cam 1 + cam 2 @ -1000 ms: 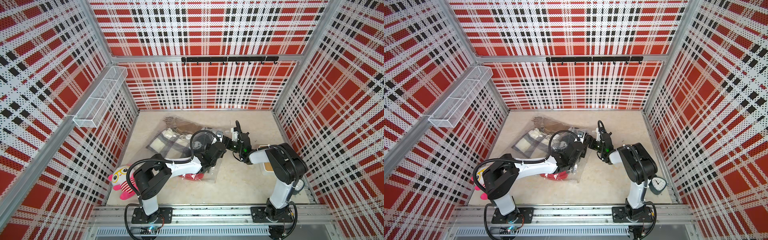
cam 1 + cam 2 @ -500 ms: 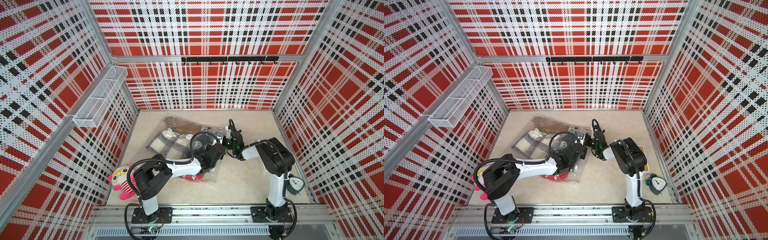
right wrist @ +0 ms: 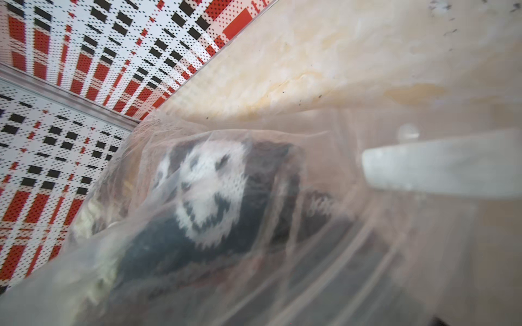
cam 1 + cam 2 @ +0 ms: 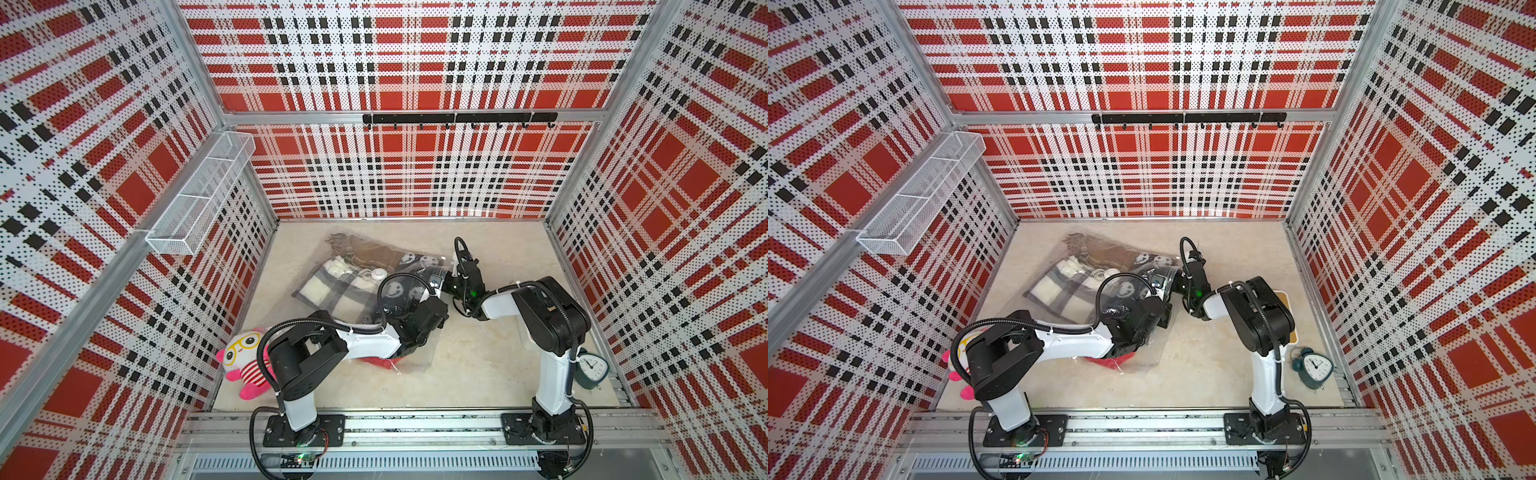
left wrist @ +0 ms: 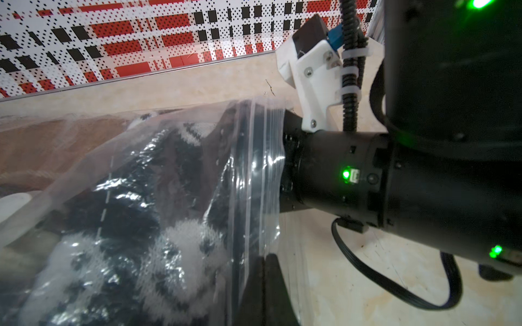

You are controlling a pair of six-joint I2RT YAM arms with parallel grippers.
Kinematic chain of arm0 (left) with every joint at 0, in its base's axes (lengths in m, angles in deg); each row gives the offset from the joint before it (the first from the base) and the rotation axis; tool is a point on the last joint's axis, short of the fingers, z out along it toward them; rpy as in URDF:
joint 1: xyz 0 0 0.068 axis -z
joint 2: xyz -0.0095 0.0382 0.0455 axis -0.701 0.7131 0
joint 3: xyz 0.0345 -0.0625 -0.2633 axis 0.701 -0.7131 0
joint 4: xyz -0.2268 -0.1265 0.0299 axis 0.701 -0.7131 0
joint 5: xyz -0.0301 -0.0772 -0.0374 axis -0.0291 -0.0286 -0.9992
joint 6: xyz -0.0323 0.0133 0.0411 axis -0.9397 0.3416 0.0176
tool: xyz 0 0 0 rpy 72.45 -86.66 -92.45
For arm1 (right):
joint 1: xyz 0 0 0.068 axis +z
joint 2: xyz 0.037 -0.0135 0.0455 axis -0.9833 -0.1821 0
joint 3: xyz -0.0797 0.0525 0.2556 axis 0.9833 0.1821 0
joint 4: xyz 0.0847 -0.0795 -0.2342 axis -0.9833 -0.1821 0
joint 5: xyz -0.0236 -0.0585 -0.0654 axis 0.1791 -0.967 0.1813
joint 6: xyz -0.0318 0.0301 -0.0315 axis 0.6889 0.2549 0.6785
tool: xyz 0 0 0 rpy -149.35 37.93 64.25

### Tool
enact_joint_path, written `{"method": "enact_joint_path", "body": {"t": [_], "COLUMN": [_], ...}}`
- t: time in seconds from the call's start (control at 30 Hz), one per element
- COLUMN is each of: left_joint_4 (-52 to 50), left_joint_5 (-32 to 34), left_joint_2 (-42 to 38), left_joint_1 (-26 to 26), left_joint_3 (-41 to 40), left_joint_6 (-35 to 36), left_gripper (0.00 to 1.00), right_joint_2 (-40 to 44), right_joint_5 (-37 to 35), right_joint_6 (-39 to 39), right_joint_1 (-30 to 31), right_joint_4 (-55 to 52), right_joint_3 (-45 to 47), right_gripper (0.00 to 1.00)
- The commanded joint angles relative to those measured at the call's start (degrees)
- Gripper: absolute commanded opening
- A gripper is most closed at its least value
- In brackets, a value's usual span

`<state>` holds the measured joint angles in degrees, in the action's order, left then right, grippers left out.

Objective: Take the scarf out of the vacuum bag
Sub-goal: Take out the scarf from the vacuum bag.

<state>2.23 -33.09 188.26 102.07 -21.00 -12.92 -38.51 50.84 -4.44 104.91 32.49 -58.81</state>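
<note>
The left tool (image 4: 440,306) pinches the vacuum bag (image 5: 254,169) at its lip; the right tool (image 4: 438,283), spread wide inside the mouth, should close on scarf (image 3: 209,192) knit, not plastic.

The right gripper (image 4: 451,286) has its tips hidden behind the plastic of the bag (image 4: 353,286); at most 1 finger (image 3: 437,166) shows, as a dark tip. The left gripper (image 5: 267,293) is cut off at the picture's edge. In a top view, the left arm (image 4: 1075,343) covers most of the plush toy (image 4: 966,390).
</note>
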Motion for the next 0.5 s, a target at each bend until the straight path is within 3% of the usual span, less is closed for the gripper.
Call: {"method": "enact_joint_path", "body": {"t": [0.0,0.07,0.13,0.2,0.27,0.47], "left_joint_4": [2.5,3.5,3.7,3.6,3.6,4.4], "left_joint_5": [0.0,0.1,0.1,0.3,0.5,1.3], "left_joint_2": [1.1,1.2,1.4,1.4,1.4,1.1], "left_joint_1": [-0.4,-0.5,-0.7,-0.8,-1.0,-1.3], "left_joint_3": [-1.8,-2.2,-1.9,-1.6,-1.7,-2.8], "left_joint_6": [-1.5,-1.7,-1.7,-1.7,-1.8,-2.5], "left_gripper": [0.00,0.00,0.00,0.00,0.00,0.00], "right_joint_2": [-0.6,-1.7,-2.7,-2.5,-1.6,1.6], "right_joint_5": [-6.2,-4.5,-4.2,-4.6,-5.4,-5.7], "right_joint_6": [1.3,1.6,2.4,2.9,3.5,5.2], "right_joint_1": [-0.1,-0.1,0.2,0.3,0.3,0.3], "right_joint_4": [-4.0,-4.5,-5.4,-4.4,-2.9,-1.2], "right_joint_3": [-1.9,-3.6,-5.2,-4.8,-3.2,1.0], "right_gripper": [0.90,0.86,0.72,0.49,0.33,0.06]}}
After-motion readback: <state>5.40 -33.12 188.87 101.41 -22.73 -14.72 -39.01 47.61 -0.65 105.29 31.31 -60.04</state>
